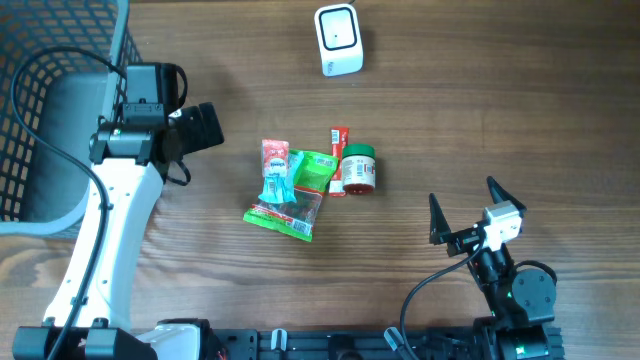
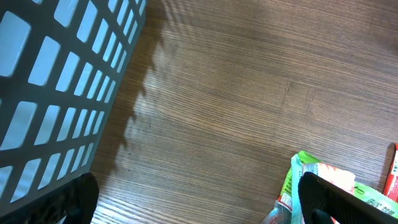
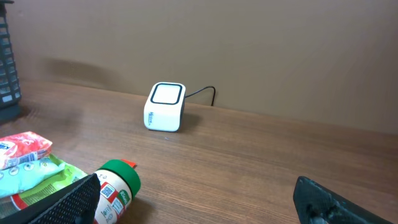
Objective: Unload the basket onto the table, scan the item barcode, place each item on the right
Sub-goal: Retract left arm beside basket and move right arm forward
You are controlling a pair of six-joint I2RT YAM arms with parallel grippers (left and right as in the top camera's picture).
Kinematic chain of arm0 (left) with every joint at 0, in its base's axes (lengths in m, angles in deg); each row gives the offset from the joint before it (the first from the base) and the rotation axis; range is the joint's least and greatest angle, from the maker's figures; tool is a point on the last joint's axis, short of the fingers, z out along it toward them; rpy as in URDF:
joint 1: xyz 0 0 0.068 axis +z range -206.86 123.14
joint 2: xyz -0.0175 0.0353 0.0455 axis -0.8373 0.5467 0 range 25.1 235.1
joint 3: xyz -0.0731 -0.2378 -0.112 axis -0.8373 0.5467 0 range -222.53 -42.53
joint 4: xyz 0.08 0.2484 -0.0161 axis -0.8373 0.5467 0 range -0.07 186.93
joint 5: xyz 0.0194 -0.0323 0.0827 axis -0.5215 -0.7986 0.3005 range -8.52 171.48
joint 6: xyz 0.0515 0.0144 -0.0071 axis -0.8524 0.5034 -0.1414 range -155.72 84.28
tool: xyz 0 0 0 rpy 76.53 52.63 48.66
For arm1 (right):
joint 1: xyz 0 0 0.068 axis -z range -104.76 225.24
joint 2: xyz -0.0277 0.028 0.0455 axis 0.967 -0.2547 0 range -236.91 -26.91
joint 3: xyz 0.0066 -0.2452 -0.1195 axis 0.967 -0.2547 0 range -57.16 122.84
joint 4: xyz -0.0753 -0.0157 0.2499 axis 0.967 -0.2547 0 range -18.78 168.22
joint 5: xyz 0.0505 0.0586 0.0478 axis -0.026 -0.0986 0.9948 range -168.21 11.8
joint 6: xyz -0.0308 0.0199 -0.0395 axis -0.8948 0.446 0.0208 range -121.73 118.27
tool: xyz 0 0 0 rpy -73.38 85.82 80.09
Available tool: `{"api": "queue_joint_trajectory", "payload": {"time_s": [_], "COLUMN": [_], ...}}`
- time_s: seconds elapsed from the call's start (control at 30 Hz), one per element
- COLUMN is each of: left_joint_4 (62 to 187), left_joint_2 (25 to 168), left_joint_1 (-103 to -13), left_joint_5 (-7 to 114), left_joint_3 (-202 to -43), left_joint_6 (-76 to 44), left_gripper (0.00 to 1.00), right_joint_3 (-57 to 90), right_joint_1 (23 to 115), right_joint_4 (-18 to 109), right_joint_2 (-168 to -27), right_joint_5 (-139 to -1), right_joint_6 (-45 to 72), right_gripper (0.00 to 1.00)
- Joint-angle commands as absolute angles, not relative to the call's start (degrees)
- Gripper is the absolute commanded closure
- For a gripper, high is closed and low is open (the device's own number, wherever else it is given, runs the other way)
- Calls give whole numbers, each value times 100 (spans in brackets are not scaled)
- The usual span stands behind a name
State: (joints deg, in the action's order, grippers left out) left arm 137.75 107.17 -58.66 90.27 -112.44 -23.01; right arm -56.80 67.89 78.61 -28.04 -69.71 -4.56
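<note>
Wooden table fills the overhead view. A dark mesh basket sits at its far-left corner, and in the left wrist view its wall takes up the left side.

The left arm, white with black joints, runs from the near edge up along the basket. The right arm is smaller in view and sits low at the near right.

We see the left gripper beside the basket, pointing toward the item pile. Its jaws are spread wide with nothing between them, and its wrist view shows only bare wood and the pile's edge between the fingers. The right gripper is also wide apart and empty, near the pile's right side but not touching it.

The white barcode scanner stands at the far centre, well apart from the pile, with a cable behind it.

The items are bunched mid-table, all resting on the wood:
- green-and-red packet, nearest the front
- green pouch, in the middle
- red-and-teal packet, on the left, overlapping the others
- jar with a green lid, on the right, apparently lying on its side
- thin red sachet, wedged between the pouch and the jar

We can't make out any barcode.
</note>
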Motion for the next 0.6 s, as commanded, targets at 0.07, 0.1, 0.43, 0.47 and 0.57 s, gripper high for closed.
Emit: {"api": "queue_joint_trajectory", "payload": {"time_s": [0.07,0.1,0.43,0.47,0.57], "left_joint_4": [13777,13777,13777,13777,13777], "left_joint_2": [10692,10692,10692,10692,10692], "left_joint_1": [-5833,-5833,-5833,-5833,-5833], "left_joint_5": [9100,9097,9100,9100,9100], "left_joint_3": [-11283,-11283,-11283,-11283,-11283], "left_joint_6": [-2351,-2351,-2351,-2351,-2351], "left_gripper": [0,0,0,0,0], "right_joint_3": [-5687,-5687,-5687,-5687,-5525], "right_joint_1": [6769,6769,6769,6769,6769], "right_joint_4": [7878,7878,7935,7891,7653], "right_joint_2": [-2771,-2771,-2771,-2771,-2786], "right_joint_5": [-7011,-7011,-6790,-6794,-6790], "right_joint_6": [-471,-471,-451,-401,395], "right_gripper": [0,0,0,0,0]}}
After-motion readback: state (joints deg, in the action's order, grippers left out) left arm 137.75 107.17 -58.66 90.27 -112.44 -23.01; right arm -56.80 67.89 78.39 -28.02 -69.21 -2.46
